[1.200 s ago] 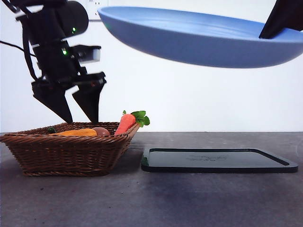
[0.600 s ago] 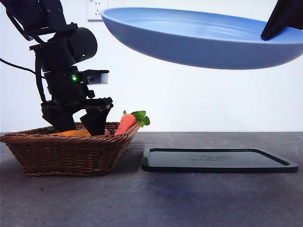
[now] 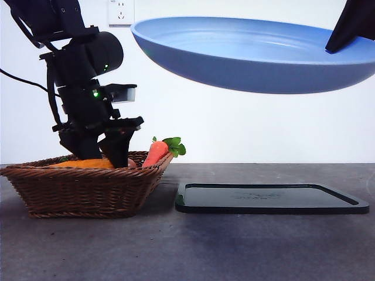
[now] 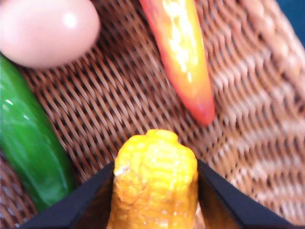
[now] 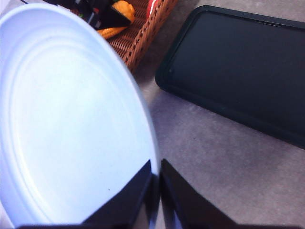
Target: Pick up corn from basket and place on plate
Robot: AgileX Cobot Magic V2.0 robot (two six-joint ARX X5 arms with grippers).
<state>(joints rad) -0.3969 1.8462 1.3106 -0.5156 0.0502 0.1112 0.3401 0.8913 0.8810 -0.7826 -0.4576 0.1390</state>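
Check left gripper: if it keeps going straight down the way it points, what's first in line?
The corn, already between the left gripper jaws. Beyond it, probably the woven floor of the basket; depth is unclear.

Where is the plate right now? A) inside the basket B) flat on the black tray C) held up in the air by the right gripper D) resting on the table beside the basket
C: the right gripper pinches the light-blue plate by its rim, and the front view shows it hanging well above the black tray and the table.
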